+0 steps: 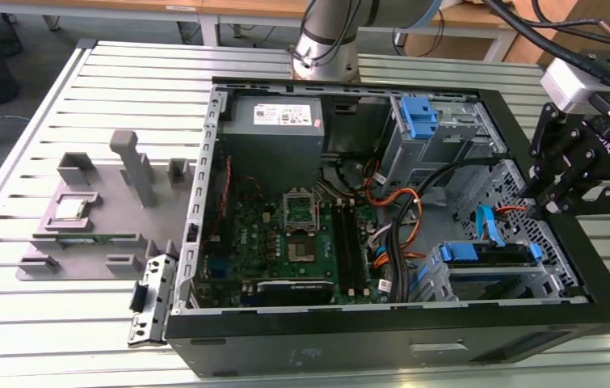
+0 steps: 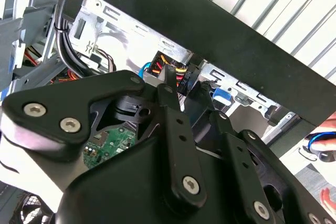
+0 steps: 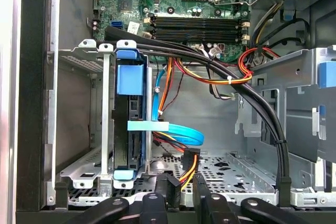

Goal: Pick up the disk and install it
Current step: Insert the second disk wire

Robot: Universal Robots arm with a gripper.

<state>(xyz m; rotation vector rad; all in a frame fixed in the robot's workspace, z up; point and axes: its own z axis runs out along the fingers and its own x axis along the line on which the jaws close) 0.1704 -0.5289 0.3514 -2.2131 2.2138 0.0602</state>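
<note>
The disk lies in the drive bay at the front corner of the open computer case, on the exterior view's right, with its bright blue carrier frame around it. In the first wrist view the disk stands on edge between the bay's metal rails, blue carrier tabs at both ends. My gripper hovers above the case's right wall, a little past the bay. Its fingers are narrowly open with a black cable connector between them in both wrist views. Cables show through the gap.
A grey power supply box and an upright blue latch sit at the case's back. The motherboard and thick cable bundles lie inside. A grey fixture stands on the slatted table. A hand is at the edge.
</note>
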